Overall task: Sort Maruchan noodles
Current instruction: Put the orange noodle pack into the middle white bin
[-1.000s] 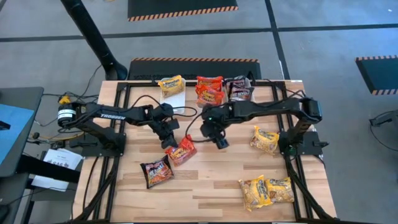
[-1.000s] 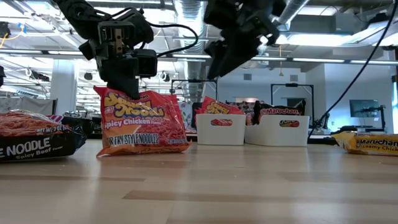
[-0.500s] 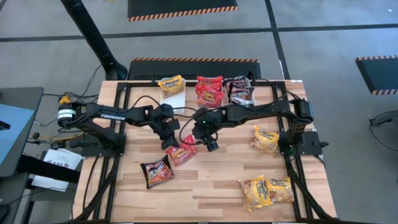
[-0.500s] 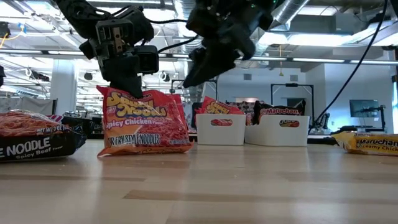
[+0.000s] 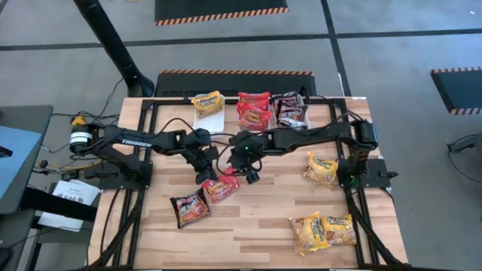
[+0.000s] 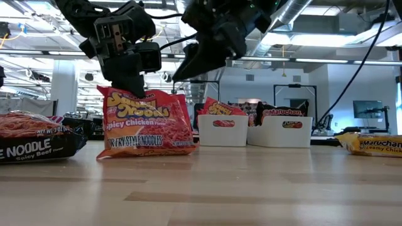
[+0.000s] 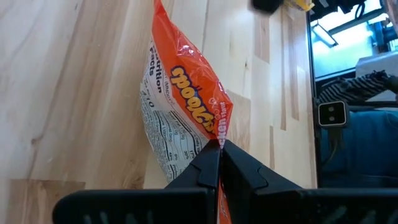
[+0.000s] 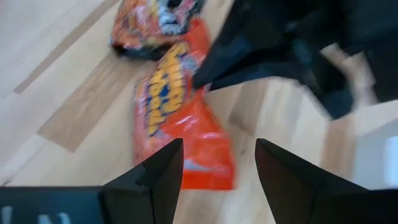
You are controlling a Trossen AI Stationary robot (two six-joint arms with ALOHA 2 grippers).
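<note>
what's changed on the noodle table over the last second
The right gripper has swung across the table toward the left arm and now hangs open just beside the red packet. The left gripper stays clamped on that packet's top edge, its bottom resting on the table. The other packets and the bins have not moved.

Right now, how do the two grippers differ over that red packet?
The left gripper is shut on the red packet's edge, holding it upright on the table; the right gripper is open, above the packet and not touching. The left one comes from the packet's left, the right from its right. Both are at mid-table.
</note>
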